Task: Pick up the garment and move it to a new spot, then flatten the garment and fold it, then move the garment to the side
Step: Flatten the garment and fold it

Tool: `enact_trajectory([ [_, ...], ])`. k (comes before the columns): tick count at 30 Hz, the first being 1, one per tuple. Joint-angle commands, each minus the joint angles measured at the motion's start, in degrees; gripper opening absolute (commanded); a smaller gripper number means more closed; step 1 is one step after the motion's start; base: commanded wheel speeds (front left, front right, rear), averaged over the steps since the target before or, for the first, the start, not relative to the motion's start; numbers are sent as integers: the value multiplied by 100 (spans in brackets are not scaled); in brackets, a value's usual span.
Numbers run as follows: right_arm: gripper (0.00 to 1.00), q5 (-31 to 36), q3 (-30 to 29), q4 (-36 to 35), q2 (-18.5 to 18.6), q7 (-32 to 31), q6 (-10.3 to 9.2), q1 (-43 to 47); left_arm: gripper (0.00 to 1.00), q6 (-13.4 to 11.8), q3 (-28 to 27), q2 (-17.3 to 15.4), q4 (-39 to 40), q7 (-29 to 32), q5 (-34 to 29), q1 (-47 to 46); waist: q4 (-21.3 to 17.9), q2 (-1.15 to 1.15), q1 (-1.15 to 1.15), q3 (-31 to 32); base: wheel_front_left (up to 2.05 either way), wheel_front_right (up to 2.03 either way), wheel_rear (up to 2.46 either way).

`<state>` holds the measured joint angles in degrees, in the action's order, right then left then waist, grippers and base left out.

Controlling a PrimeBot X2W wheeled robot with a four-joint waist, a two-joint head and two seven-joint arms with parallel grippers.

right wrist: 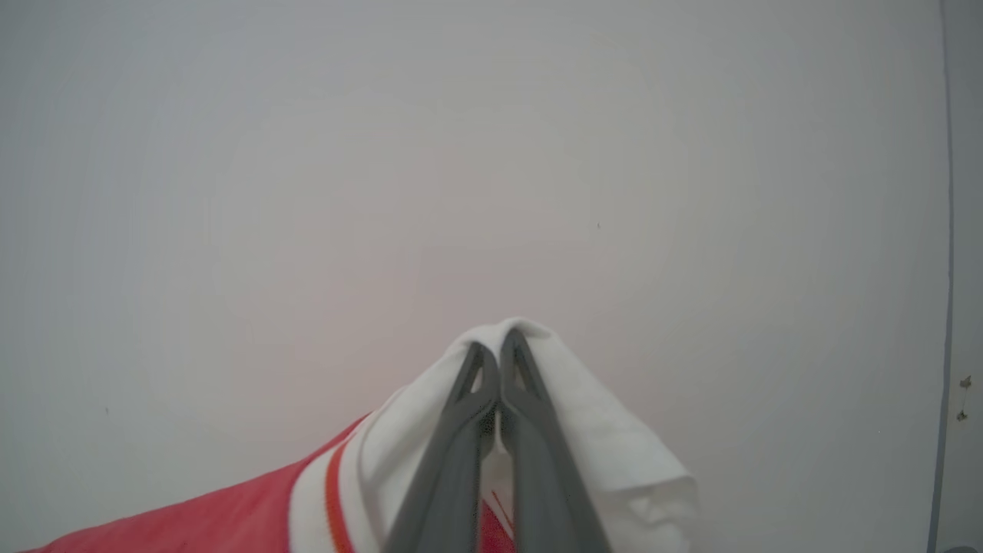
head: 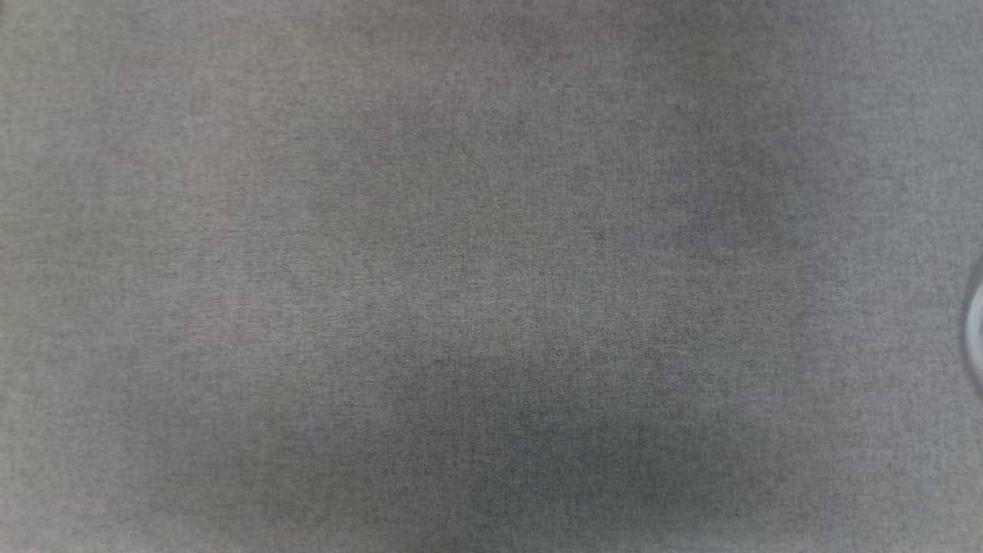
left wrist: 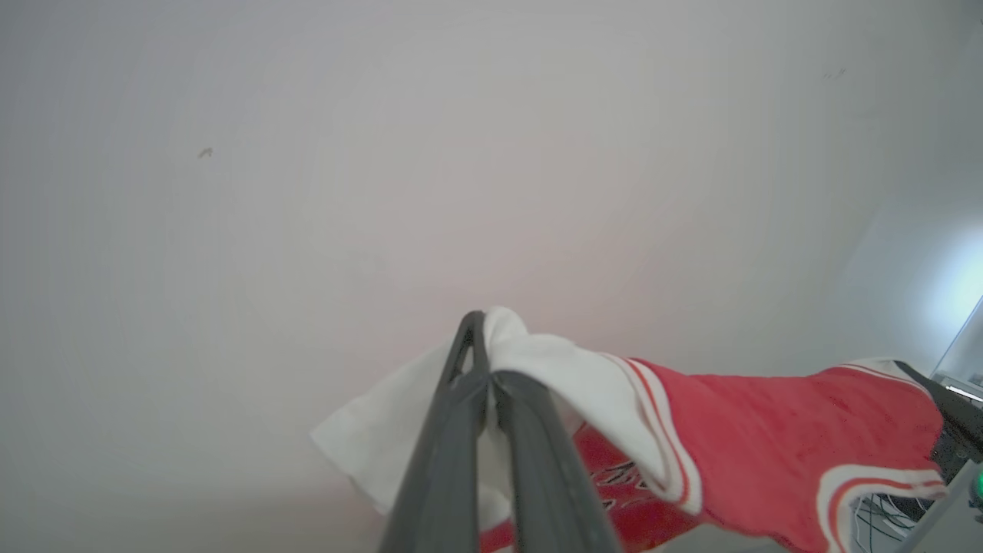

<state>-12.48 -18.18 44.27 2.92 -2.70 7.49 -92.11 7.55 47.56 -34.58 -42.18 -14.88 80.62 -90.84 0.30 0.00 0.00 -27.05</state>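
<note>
My left tool (left wrist: 482, 349) and right tool (right wrist: 495, 347) each pinch a sleeve of the garment (left wrist: 768, 438); shallow bites may slip.

1. The T-shirt (left wrist: 768, 453) is red, with white short sleeves and red-and-white striped bands where each sleeve meets the body.
2. It spans between my two pincers, the red body sagging in loose folds.
3. My left gripper (left wrist: 480, 338) pinches one white sleeve (left wrist: 568, 369), which drapes over the fingers.
4. My right gripper (right wrist: 498, 346) clamps the other white sleeve (right wrist: 614, 461), which is bunched around its tips.
5. A dark print (left wrist: 614, 476) shows on the red cloth.
</note>
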Motion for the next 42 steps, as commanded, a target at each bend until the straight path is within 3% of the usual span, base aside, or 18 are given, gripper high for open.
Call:
enact_trajectory([
  [1,0,-47,126,140,31,3,0,292,0,-13,107,-90,186,-17,98,370,36,0,0,71,0,0,0],
  [6,0,-412,749,38,295,-191,0,1325,0,-12,502,-423,1082,-30,249,1544,104,0,0,248,0,0,0],
  [10,0,-1074,1369,-773,630,-544,0,3090,0,-12,653,-608,1767,-40,631,3124,152,0,0,529,0,0,0],
  [11,0,-1074,1369,-773,630,-544,0,3090,0,-12,653,-608,1767,-40,631,3124,152,0,0,529,0,0,0],
  [19,0,-1542,1406,-2976,1169,-1397,-1,6102,0,-12,685,-812,2437,-38,81,5172,170,0,0,868,0,0,0],
  [23,0,-1572,1159,-4109,1184,-2079,-1,7469,0,-12,486,-916,2764,-38,-226,5964,254,0,0,1034,0,0,0],
  [28,0,-1517,740,-5463,959,-2865,-1,8889,0,-13,169,-1144,3122,-38,-638,6761,290,0,0,1117,0,0,0],
  [37,0,-1400,74,-7074,348,-3823,-2,10649,0,-13,-600,-1436,3731,-39,-1013,8234,446,0,0,1198,0,0,0],
  [42,0,-1417,-125,-7503,142,-4024,-2,11028,0,-13,-892,-1291,3997,-39,-1171,8764,466,0,0,1190,0,0,0],
])
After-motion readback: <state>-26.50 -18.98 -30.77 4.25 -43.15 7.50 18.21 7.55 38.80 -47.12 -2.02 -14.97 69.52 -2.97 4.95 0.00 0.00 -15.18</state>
